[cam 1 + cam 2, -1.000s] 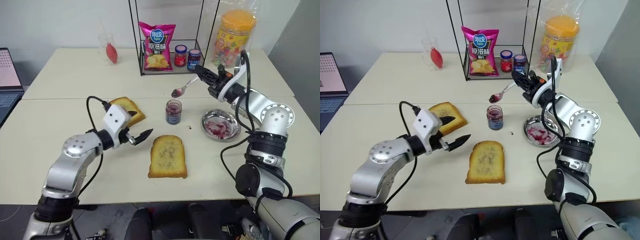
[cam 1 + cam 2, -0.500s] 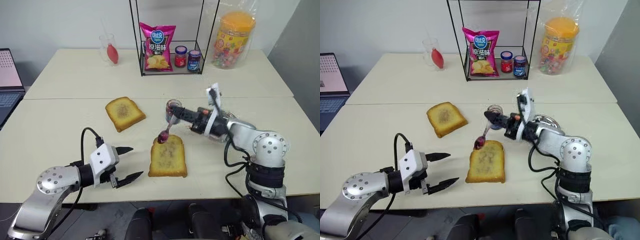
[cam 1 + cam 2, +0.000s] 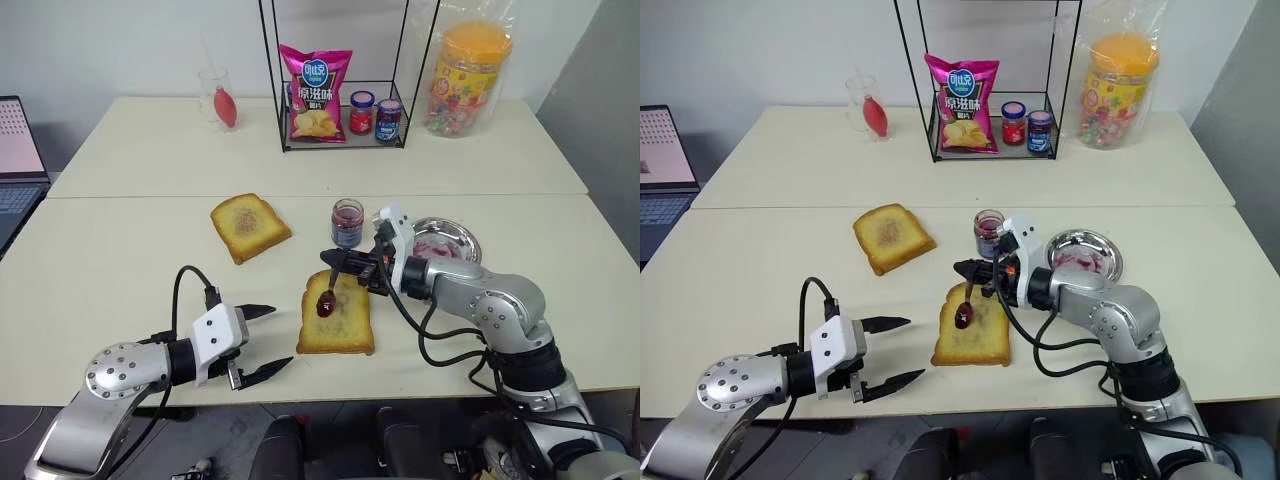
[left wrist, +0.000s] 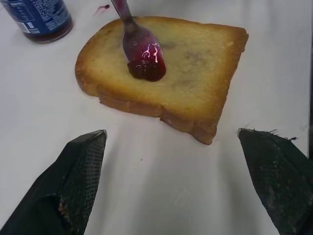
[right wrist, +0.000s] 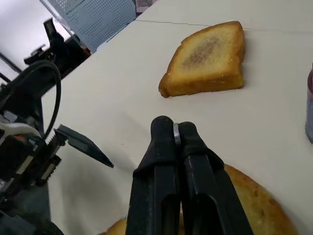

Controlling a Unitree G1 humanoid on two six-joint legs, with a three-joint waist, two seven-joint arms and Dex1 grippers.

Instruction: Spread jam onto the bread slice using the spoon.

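The bread slice point(image 3: 337, 318) lies flat near the table's front, squarish with a golden crust. My right gripper point(image 3: 340, 262) is shut on the spoon's handle just behind the slice. The spoon point(image 3: 331, 287) slants down from it, and its bowl, loaded with dark purple-red jam point(image 4: 145, 68), rests on the slice's left half. The small glass jar point(image 3: 347, 222) of the same jam stands behind the slice. My left gripper point(image 3: 266, 342) is open, low over the table, to the left of the slice and apart from it, with nothing between its fingers point(image 4: 80, 176).
A second toast slice point(image 3: 249, 226) lies at the back left. A metal dish point(image 3: 446, 243) smeared with jam sits right of the jar. A wire rack point(image 3: 335, 95) with a chip bag and two lidded jars, a candy tub point(image 3: 463, 80) and a glass point(image 3: 217, 95) stand along the far side.
My right gripper swung the loaded spoon down from above the jar and toward me onto the bread slice. My left gripper drew back from the second toast to the table's front.
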